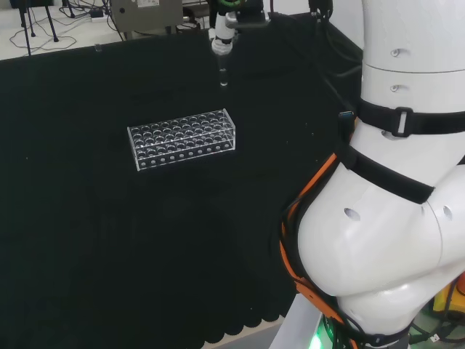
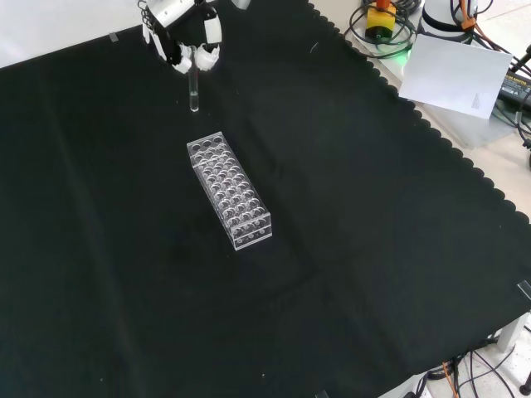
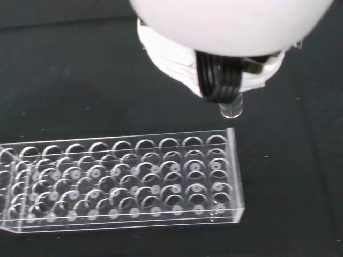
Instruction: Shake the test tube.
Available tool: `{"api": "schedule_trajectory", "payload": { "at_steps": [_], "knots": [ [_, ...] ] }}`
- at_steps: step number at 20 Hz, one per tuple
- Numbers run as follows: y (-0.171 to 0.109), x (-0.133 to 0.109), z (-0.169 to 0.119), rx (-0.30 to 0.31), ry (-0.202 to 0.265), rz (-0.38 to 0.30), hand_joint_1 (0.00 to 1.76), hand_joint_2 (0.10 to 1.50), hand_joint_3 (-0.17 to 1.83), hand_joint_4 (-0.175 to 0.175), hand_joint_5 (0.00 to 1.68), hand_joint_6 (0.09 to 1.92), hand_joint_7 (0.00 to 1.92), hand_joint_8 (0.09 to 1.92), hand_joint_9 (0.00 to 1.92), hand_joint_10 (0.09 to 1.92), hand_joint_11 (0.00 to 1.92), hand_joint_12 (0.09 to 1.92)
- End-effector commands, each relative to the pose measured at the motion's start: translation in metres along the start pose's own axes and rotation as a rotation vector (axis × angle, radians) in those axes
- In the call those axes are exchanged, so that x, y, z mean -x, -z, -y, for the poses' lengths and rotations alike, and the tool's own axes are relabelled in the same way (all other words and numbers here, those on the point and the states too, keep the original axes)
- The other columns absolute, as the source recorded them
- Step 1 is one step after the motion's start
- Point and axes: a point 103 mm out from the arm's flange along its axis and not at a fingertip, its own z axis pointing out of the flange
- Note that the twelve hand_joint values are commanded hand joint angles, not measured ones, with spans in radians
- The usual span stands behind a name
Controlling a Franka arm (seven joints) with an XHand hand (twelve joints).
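Holding the test tube [image 2: 194,93] by its upper end, the hand [image 2: 184,37] hangs above the black cloth [image 2: 348,249], fingers curled around the glass so that most of the tube hangs free below them. In the front view the tube is upright, clear of the rack [image 2: 229,192] and just beyond its far end. In the head view it sits above and to the right of the rack [image 1: 183,139], well off the cloth [image 1: 109,254]. In the wrist view its rounded bottom [image 3: 231,110] shows under the hand [image 3: 214,59], near one corner of the rack [image 3: 123,179].

Notes on handling, as judgement:
- Thin clear glass or plastic, light, rigid. You should expect no flex. It will likely crack on a knock against the rack rim or a drop to the bench.
- Smooth wall, so probably slippery between the fingers; a quick shake could work it downward out of the grip.
- Contents: cannot tell whether it holds any liquid.

Where to hold: the present grip near the mouth looks right for shaking, since it leaves the lower length free to swing. Keep your swing small and sideways, at this height or higher, with the tube bottom away from the rack. Rack holes appear empty in the wrist view.
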Motion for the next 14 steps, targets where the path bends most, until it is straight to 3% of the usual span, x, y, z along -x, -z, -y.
{"api": "schedule_trajectory", "payload": {
  "at_steps": [1,8,14],
  "knots": [
    [-0.006,-0.044,-0.006,-0.015,0.085,-0.005,1.44,0.48,0.85,-0.175,1.38,0.52,1.44,0.7,1.49,0.19,0.91,1.18],
    [-0.009,-0.118,-0.011,-0.023,0.228,-0.005,1.45,0.48,0.85,-0.175,1.38,0.52,1.44,0.7,1.49,0.19,0.91,1.18],
    [-0.008,-0.152,-0.011,-0.026,0.297,-0.002,1.44,0.48,0.85,-0.175,1.38,0.52,1.44,0.69,1.49,0.19,0.91,1.18]
  ]
}}
